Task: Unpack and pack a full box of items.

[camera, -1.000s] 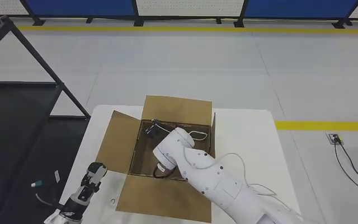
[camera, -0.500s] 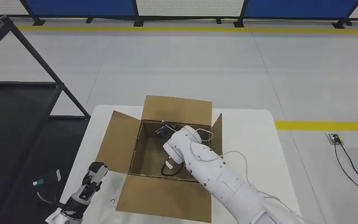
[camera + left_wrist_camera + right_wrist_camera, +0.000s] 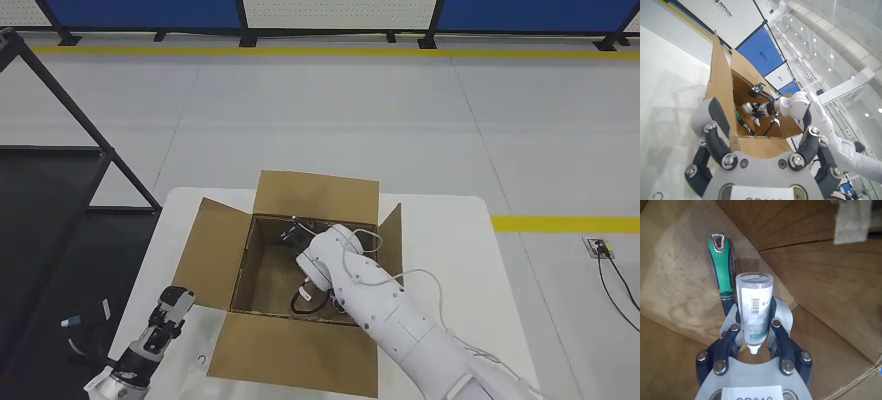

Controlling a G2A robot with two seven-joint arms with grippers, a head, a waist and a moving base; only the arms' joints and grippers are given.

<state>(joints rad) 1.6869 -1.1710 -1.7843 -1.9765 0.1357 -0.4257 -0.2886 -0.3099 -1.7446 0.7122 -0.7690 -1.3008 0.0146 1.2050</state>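
Note:
An open cardboard box stands on the white table. My right arm reaches down into it. Inside, my right gripper is opening around a clear bottle with a white cap, close to the box floor. A green-handled tool lies on that floor beside the bottle. The left wrist view shows the same bottle and tool past the box wall. My left gripper hangs open and empty above the table, left of the box.
A small metal ring lies on the table near the left gripper. The box's flaps stand out on all sides. A black metal frame rises beyond the table's left edge.
My right arm has shifted to the right inside the box, and the box's right flap has swung outward. The left gripper has barely moved.

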